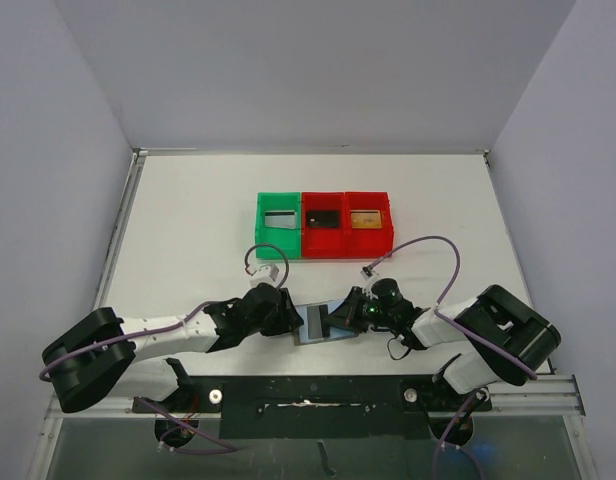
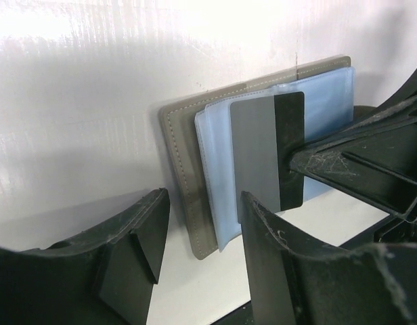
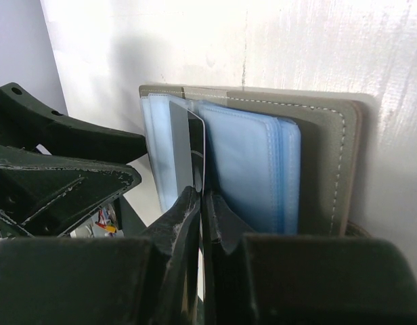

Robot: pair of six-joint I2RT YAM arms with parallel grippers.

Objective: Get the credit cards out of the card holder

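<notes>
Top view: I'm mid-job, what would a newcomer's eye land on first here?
The open card holder lies bottom-centre between both grippers, with the right gripper pinching a grey-and-black card over it. The left gripper stands open beside it. A green and two red bins sit mid-table.

Top view, centre of frame: the card holder (image 1: 316, 325) was partly covered by the left gripper (image 1: 292, 322) and the right gripper (image 1: 339, 318). Much of its bluish inside showed, and what lay in the bins (image 1: 328, 246) was too small to tell. Left wrist view, right of centre: the card (image 2: 266, 145) had its right edge hidden behind the right gripper's fingers (image 2: 344, 159). Right wrist view: its lower end vanished between those fingers at frame bottom.
</notes>
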